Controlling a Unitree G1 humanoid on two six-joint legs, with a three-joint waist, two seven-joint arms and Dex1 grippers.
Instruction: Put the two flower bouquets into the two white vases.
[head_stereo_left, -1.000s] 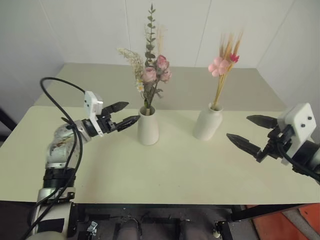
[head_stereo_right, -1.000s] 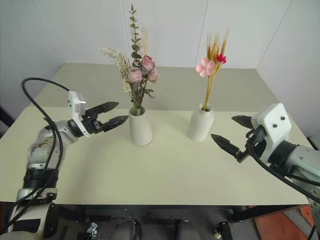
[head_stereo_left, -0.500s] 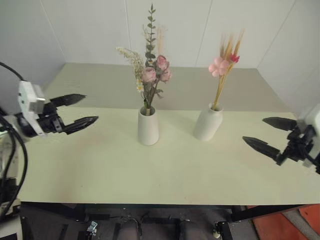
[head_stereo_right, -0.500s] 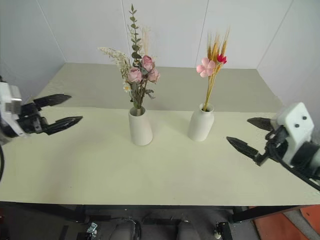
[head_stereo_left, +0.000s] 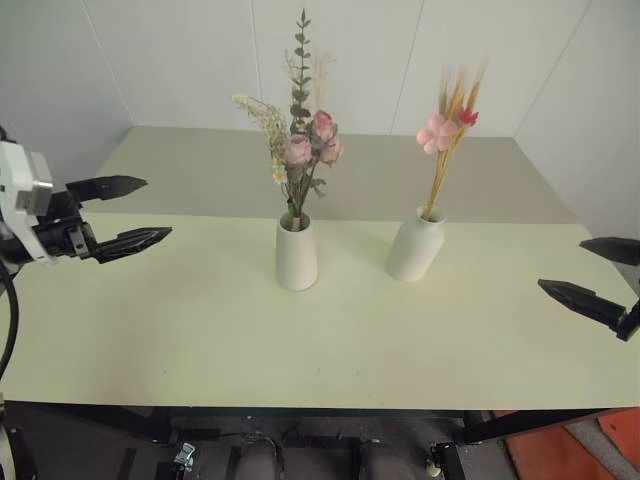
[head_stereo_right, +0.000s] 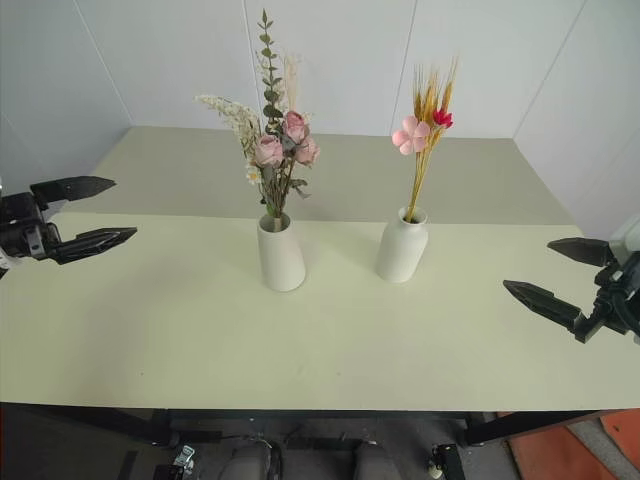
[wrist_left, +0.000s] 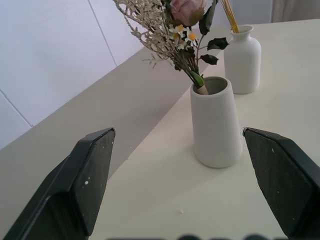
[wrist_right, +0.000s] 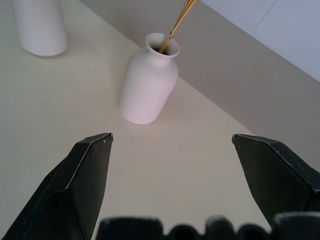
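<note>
light: bright, even | shadows: soft, faint | glare: none | focus: sharp

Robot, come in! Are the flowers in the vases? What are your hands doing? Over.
Both grippers open, empty: left, right, each off to its side. Rose bouquet in tapered vase; straw bunch in bottle vase. Nothing in the way.

I see bare counter (head_stereo_left: 330, 340) either side of the tapered vase (head_stereo_left: 297, 254); the bottle vase (head_stereo_left: 415, 246) stands near its right.
</note>
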